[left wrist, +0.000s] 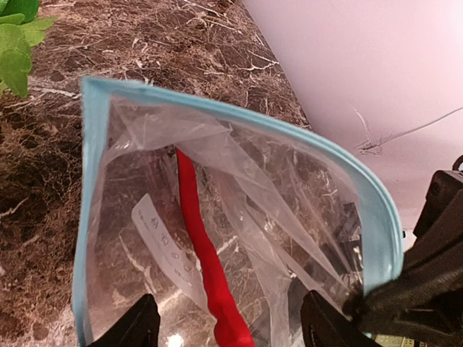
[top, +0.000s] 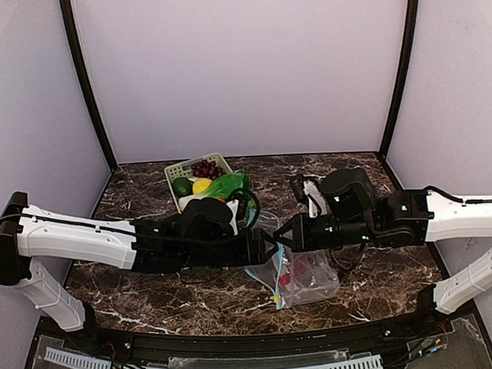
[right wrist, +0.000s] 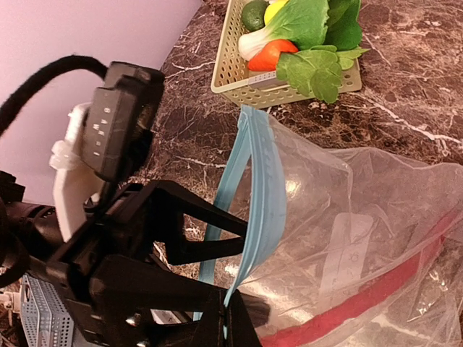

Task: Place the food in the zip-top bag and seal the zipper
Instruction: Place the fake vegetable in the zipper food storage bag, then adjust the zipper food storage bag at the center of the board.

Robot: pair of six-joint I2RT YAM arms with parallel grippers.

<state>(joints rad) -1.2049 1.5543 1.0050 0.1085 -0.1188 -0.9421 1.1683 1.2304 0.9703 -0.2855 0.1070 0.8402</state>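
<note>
Red chilli (left wrist: 206,267) — inside the bag (left wrist: 289,195)

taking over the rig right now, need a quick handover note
Left gripper: jaws open at the mouth of the bag, holding nothing.
Right gripper: shut on the bag's rim, holding the mouth up and open.
Bag sits on the near side of the basket; zipper unsealed.
Done: one chilli is in the bag.
Left: grapes, lemon, bok choy and the other pieces in the basket go in, then seal the zipper.
</note>
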